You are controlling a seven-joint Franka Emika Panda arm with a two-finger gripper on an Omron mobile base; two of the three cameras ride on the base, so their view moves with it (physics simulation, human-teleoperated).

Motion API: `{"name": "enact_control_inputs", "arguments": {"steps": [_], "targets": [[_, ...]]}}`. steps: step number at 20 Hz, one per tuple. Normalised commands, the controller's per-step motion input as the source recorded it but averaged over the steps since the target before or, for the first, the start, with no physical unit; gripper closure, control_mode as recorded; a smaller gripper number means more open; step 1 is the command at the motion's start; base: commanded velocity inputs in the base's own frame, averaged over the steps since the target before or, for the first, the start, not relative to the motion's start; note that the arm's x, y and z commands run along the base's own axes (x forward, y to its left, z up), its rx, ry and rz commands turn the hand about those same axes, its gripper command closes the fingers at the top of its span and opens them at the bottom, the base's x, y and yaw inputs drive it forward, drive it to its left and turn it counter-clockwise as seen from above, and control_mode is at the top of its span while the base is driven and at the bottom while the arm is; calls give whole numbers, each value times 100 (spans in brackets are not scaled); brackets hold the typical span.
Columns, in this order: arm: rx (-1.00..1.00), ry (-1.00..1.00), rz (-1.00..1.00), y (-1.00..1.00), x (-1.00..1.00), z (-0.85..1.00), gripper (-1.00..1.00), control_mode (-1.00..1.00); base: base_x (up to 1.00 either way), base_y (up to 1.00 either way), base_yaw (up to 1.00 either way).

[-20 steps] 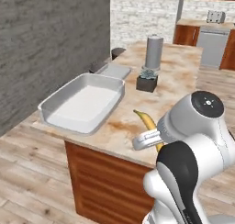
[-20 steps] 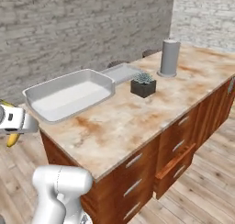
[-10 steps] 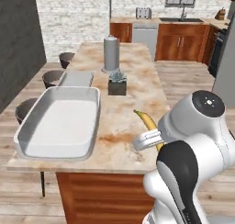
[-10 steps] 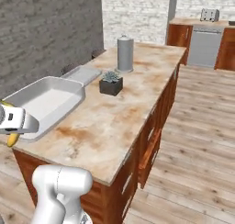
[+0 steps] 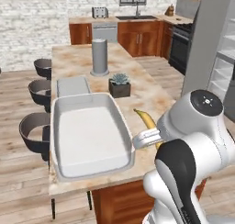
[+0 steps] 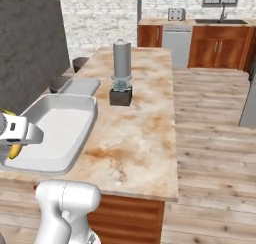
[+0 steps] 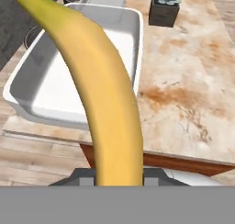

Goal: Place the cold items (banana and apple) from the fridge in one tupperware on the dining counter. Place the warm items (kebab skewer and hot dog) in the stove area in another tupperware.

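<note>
One banana (image 7: 98, 90) is clamped between the fingers (image 7: 117, 177), held above the bench (image 5: 151, 97) just off the near right edge of the pale thick-rimmed tupperware (image 5: 87, 131); a potted succulent (image 5: 120, 84) stands beyond that tupperware.

Both base cameras sit behind the arm, looking forward and down along the dining counter (image 5: 151, 97) toward the far kitchen, sharing the one tupperware (image 6: 55, 130). The hand camera looks close along the banana (image 7: 103, 99).

Pale thick-rimmed tupperware (image 6: 75, 104) on the marbled dining counter (image 6: 145, 133), beside a potted succulent (image 6: 120, 94).
</note>
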Motion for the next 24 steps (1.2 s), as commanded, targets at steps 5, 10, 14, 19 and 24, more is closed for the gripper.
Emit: {"name": "enact_control_inputs", "arguments": {"steps": [5, 10, 14, 19, 24], "targets": [[0, 0, 0, 0, 0, 0, 100, 100, 20, 97, -36], [0, 0, 0, 0, 0, 0, 100, 100, 21, 65, -20], [0, 0, 0, 0, 0, 0, 100, 100, 10, 61, -5], [0, 0, 0, 0, 0, 0, 100, 100, -19, 38, 27], [2, 10, 1, 0, 40, 2, 100, -100, 37, 2, 16]]}}
